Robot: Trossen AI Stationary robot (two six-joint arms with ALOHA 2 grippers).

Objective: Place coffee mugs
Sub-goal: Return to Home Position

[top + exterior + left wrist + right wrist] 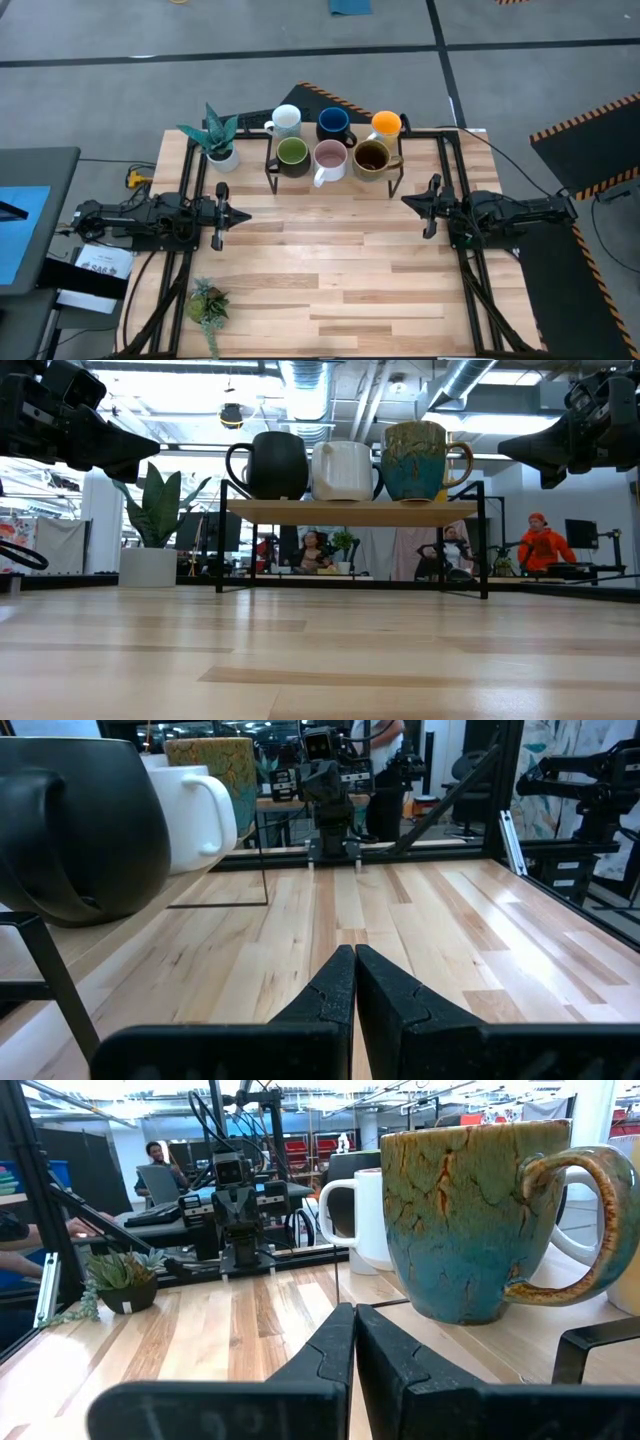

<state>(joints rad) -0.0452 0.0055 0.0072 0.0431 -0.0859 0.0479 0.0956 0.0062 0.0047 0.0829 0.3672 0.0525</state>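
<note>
We see a black-framed shelf (350,512) at the far middle of the wooden table (330,280). It carries six mugs: white mug (287,121), dark blue mug (333,124) and orange mug (386,124) behind, olive green mug (292,153), pink mug (329,157) and brown mug (371,157) in front. The left gripper (354,960) and right gripper (354,1320) face each other across the table, each empty with fingers pressed together.

Overhead and table-level views share the coffee mugs (330,157).
</note>
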